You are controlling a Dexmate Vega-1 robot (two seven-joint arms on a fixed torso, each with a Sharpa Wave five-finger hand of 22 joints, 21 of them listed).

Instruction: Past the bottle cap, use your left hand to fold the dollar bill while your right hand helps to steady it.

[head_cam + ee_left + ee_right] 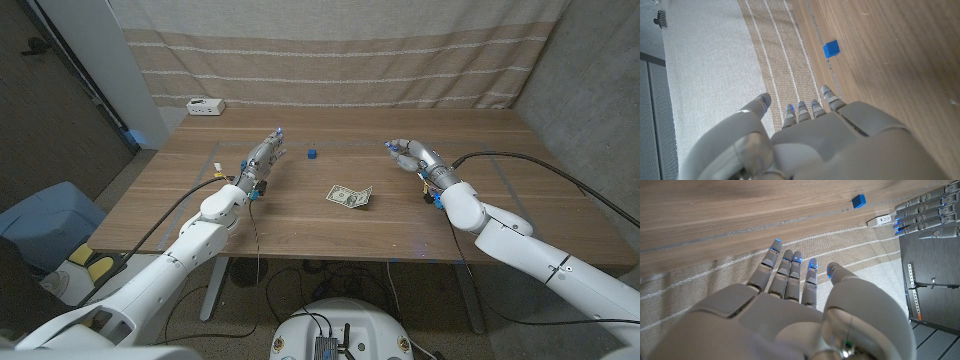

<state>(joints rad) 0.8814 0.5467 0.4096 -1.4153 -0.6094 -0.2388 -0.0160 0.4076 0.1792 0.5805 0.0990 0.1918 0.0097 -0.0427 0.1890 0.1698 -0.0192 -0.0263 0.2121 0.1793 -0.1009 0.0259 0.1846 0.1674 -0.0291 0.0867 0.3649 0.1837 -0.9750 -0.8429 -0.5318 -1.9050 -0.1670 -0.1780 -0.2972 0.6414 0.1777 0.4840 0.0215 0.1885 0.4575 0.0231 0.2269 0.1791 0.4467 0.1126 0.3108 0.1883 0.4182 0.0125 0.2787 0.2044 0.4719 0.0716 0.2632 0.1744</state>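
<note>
A dollar bill [349, 196] lies near the middle of the wooden table [300, 225], one end slightly raised or creased. A small blue cube [312, 154] [830, 48] [858, 201] sits farther back, a little left of the bill. My left hand [262, 155] [810, 135] hovers left of the cube, fingers straight and apart, holding nothing. My right hand [410, 155] [790, 295] is right of the cap and behind the bill, fingers spread and empty. Neither hand touches the bill. In the right wrist view, the left hand's fingers [925, 212] also show.
A white power strip [205, 105] [880, 220] lies at the table's back left corner. A striped curtain [330, 50] hangs behind the table. A faint taped line [815, 30] runs across the tabletop near the cube.
</note>
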